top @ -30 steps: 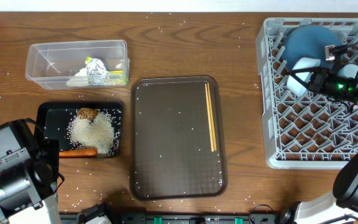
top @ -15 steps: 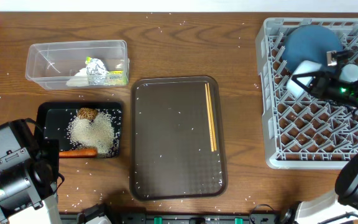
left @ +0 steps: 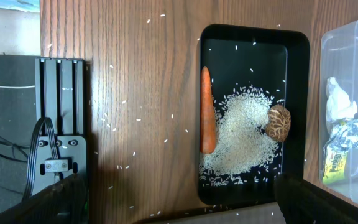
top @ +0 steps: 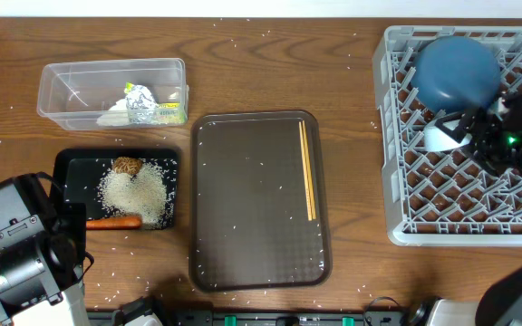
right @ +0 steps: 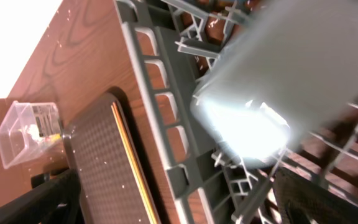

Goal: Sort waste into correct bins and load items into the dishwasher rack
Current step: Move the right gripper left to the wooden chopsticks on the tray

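Grey lattice dishwasher rack (top: 397,181) at far right holds the dark-blue round dish (top: 456,71) and, just below it, the white cup (top: 440,138). The right gripper (top: 480,134) sits beside the cup, jaws apart. The brown serving tray (top: 252,199) carries the wooden chopsticks (top: 307,172). The left gripper (left: 182,205), jaws apart, hangs near the black tray (left: 297,112).

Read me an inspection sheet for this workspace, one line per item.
Surface: wooden table, bare wood.
Job's things: carrot, brown lump and rice grains in black tray; foil ball in clear tub; dark-blue dish and white cup in rack; chopsticks on serving tray.
Clutter: stray rice grains across the table.
End effectors: left end effector open, empty; right end effector open above the rack, empty.
Cables: black cables off the table's edge.
Surroundings: black mount at table edge.
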Action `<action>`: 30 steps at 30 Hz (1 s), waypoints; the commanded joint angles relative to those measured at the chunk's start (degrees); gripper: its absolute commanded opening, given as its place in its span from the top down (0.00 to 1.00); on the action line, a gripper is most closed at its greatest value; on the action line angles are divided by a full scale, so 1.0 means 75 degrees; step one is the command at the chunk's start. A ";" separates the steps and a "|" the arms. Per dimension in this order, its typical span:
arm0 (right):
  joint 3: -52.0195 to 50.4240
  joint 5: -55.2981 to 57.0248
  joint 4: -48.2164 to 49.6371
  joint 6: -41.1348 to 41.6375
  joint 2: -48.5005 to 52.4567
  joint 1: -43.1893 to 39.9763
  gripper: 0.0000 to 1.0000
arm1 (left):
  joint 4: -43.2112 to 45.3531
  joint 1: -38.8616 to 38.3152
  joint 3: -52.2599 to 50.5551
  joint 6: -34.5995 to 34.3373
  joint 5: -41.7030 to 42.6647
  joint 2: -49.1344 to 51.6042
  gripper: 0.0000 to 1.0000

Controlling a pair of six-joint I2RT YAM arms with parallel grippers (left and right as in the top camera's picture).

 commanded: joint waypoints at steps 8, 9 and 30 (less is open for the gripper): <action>-0.0035 0.0667 -0.0198 0.0866 -0.2343 0.0251 0.02 | -0.0029 0.0041 -0.0012 0.0099 -0.0152 -0.0006 0.02; -0.0035 0.0589 -0.0178 0.0866 -0.2512 0.0385 0.01 | -0.0029 0.0041 -0.0012 0.0099 -0.0152 -0.0006 0.02; -0.0108 0.3914 0.1180 0.2203 -0.0484 0.7268 0.11 | -0.0029 0.0041 -0.0012 0.0099 -0.0152 -0.0006 0.02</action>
